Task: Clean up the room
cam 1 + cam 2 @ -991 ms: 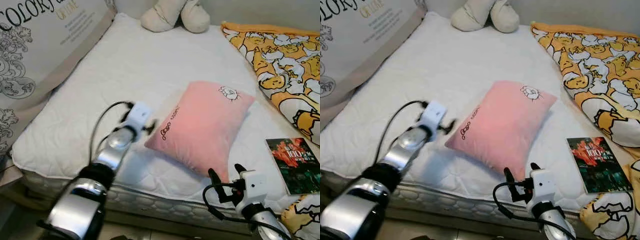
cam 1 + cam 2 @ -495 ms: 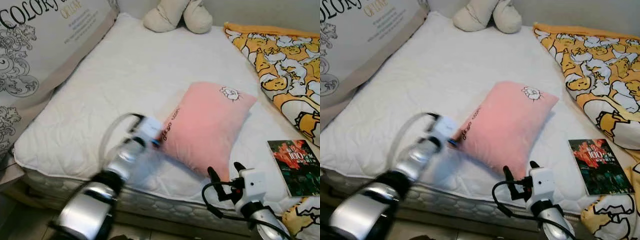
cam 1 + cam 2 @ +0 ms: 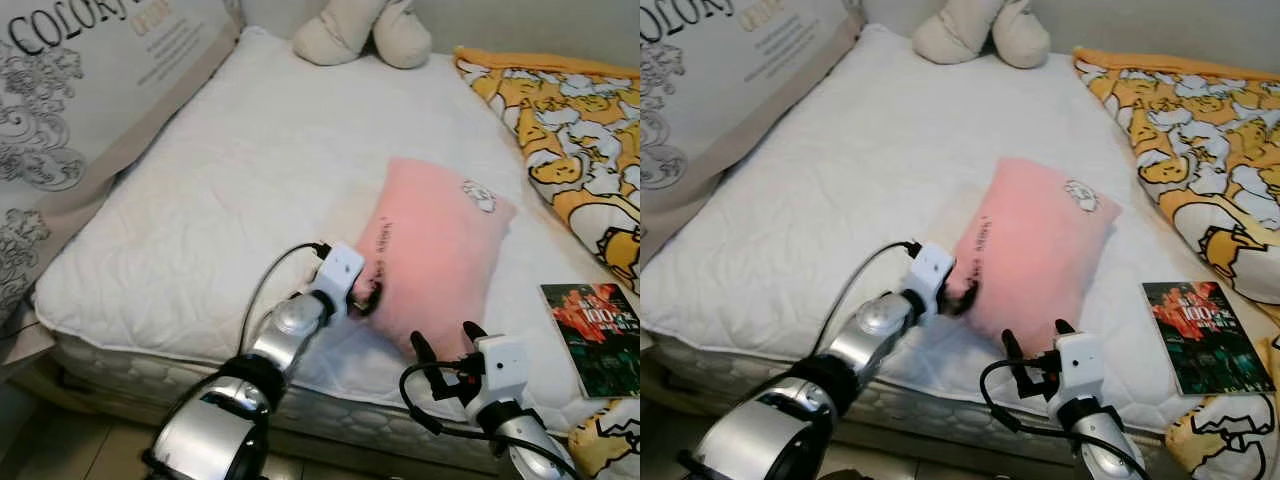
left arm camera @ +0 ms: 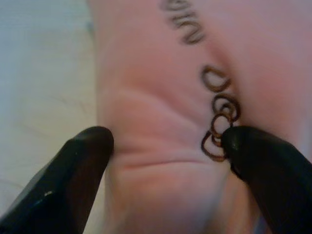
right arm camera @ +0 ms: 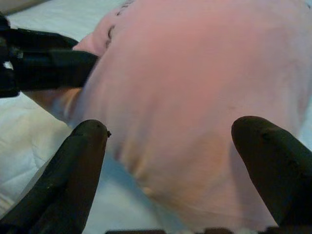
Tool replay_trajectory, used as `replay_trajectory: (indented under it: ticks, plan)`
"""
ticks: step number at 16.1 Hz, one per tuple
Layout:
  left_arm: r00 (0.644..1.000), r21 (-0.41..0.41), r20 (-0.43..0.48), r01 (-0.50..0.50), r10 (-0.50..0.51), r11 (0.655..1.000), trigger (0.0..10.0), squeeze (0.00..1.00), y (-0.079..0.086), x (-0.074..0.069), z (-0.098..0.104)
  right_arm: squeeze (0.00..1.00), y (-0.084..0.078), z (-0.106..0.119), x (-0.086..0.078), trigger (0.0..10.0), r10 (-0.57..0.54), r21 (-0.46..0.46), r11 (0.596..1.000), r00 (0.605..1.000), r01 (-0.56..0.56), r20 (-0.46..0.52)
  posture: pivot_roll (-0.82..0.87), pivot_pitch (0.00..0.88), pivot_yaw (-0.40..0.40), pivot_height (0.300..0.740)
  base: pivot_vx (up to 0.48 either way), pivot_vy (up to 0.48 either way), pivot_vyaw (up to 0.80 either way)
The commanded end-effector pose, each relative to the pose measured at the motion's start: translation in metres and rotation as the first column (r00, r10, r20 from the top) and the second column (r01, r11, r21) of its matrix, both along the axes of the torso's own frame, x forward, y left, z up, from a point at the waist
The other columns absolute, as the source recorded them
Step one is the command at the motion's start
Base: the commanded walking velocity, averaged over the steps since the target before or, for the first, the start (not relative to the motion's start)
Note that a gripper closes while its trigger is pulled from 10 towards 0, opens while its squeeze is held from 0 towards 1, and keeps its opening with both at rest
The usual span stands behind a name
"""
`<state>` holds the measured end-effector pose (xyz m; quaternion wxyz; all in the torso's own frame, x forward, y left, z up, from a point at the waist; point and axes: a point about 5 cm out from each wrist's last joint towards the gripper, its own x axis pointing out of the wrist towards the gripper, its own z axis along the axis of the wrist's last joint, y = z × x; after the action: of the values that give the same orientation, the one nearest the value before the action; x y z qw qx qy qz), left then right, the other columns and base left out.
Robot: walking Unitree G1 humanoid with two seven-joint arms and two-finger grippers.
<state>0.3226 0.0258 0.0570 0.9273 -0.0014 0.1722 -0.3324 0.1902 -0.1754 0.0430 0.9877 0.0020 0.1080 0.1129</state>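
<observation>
Left gripper (image 3: 366, 297) pinches the near left corner of the pink pillow (image 3: 435, 245), which lies mid-mattress (image 3: 230, 170) beside a book (image 3: 597, 337); right gripper (image 3: 442, 344) waits spread at its near edge and should, in my judgement, close deep before lifting to avoid sagging.

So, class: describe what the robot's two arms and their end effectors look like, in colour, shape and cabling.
Both arms are shiny silver tubes with black joint sections. Each ends in a white boxy wrist block with a looping black cable beside it. The left end effector and the right end effector each have two long, rounded black fingers of matte finish.
</observation>
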Motion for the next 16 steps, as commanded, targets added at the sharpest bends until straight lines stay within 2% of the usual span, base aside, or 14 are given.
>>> replay_trajectory:
  ticks: [1, 3, 6, 10, 11, 12, 14, 16]
  plan:
    - [0.992, -0.217, -0.128, -0.008, -0.020, 0.976, 10.0, 0.00, -0.034, 0.001, 0.021, 0.17, -0.003, 0.003, -0.001, 10.0, -0.010, -0.008, 1.000, 1.000, 0.011, 0.017, -0.09, 0.000, -0.009, 0.740, 0.000, 0.000, 0.00]
    - [0.969, -0.353, -0.246, -0.083, -0.007, 0.932, 10.0, 0.00, -0.040, 0.006, 0.034, 0.16, -0.003, 0.003, 0.000, 10.0, -0.009, -0.008, 1.000, 1.000, 0.009, 0.016, -0.09, 0.000, -0.009, 0.740, 0.000, 0.000, 0.00]
    - [0.925, -0.476, -0.375, -0.130, -0.067, 0.870, 10.0, 0.00, -0.047, 0.007, 0.056, 0.17, -0.003, 0.003, 0.001, 10.0, 0.000, -0.009, 1.000, 1.000, 0.000, 0.014, -0.08, 0.000, -0.014, 0.740, 0.000, 0.000, 0.00]
    - [0.887, -0.506, -0.450, -0.153, -0.108, 0.849, 10.0, 0.00, -0.045, 0.004, 0.071, 0.16, -0.003, 0.002, 0.002, 10.0, 0.012, -0.007, 1.000, 1.000, -0.012, 0.008, -0.07, 0.000, -0.020, 0.740, 0.000, 0.000, 0.00]
    - [0.885, -0.525, -0.450, -0.153, -0.120, 0.837, 10.0, 0.00, -0.044, 0.004, 0.079, 0.17, -0.003, 0.002, 0.002, 10.0, 0.015, -0.006, 1.000, 1.000, -0.015, 0.006, -0.07, 0.000, -0.021, 0.740, 0.000, 0.000, 0.00]
    - [0.878, -0.570, -0.448, -0.135, -0.168, 0.810, 10.0, 0.00, -0.042, 0.003, 0.099, 0.17, -0.003, 0.001, 0.002, 10.0, 0.022, -0.005, 1.000, 1.000, -0.022, 0.000, -0.07, 0.000, -0.022, 0.740, 0.000, 0.000, 0.00]
    - [0.869, -0.573, -0.446, -0.092, -0.215, 0.815, 10.0, 0.00, -0.044, -0.003, 0.108, 0.17, -0.002, 0.000, 0.001, 10.0, 0.030, -0.003, 1.000, 1.000, -0.030, -0.006, -0.07, 0.000, -0.023, 0.740, 0.000, 0.000, 0.00]
    - [0.883, -0.544, -0.421, -0.062, -0.209, 0.837, 10.0, 0.00, -0.040, -0.005, 0.114, 0.16, -0.002, 0.000, 0.001, 10.0, 0.032, -0.002, 0.999, 0.999, -0.032, -0.008, -0.07, 0.000, -0.021, 0.740, 0.000, 0.000, 0.00]
